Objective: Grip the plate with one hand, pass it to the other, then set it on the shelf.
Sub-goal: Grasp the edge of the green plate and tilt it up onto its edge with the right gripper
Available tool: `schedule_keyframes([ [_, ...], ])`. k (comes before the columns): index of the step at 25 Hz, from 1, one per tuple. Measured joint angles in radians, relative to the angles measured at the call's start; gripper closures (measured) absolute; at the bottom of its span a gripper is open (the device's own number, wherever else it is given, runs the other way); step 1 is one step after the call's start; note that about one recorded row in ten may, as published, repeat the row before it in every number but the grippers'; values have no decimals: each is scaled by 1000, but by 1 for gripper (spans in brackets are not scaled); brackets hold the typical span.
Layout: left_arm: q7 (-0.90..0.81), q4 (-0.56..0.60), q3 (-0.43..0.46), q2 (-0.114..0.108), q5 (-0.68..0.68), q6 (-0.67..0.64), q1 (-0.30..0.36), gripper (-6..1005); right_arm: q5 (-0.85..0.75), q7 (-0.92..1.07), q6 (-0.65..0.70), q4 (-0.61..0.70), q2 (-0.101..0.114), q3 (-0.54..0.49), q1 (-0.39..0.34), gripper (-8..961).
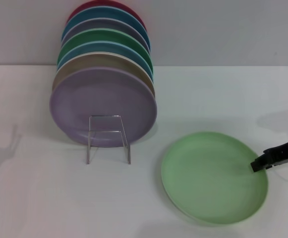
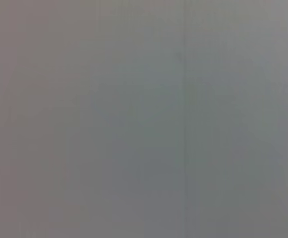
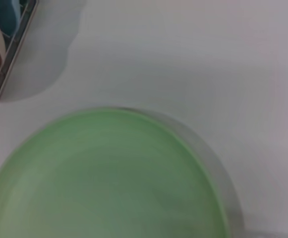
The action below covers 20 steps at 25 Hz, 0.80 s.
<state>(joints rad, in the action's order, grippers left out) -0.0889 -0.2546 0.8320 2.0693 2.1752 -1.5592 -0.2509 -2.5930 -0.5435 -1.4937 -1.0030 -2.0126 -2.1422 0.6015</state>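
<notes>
**Mint plate flat on table, right hand at its rim**

White table (image 1: 44,208) ran back to a plain grey wall, and the whole scene sat on that one surface. The light mint-green plate (image 1: 214,177) lay flat on the table, to the right of and nearer than the wire shelf (image 1: 107,139). The shelf stood upright and carried a row of plates on edge; the lavender plate (image 1: 103,105) stood at the front of that row, with tan, blue, green and red ones ranked behind it.

The right hand (image 1: 256,165) reached in from the right edge, its dark tip over the mint plate's right rim. Its fingers were slightly parted and closing; whether it touched the plate could not be told. The right wrist view showed the plate's rim from close above. The left hand did not appear; its wrist view showed only featureless grey.
</notes>
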Motion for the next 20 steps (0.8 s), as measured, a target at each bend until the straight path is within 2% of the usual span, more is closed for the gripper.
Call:
schedule_keyframes([
  [12,0,6,7,0,0,-11,7,152,-14,-2,21,12,1,1,7,717],
  [20,0,9,17,0,0,-23,11,152,-16,-3,28,12,0,1,10,856],
])
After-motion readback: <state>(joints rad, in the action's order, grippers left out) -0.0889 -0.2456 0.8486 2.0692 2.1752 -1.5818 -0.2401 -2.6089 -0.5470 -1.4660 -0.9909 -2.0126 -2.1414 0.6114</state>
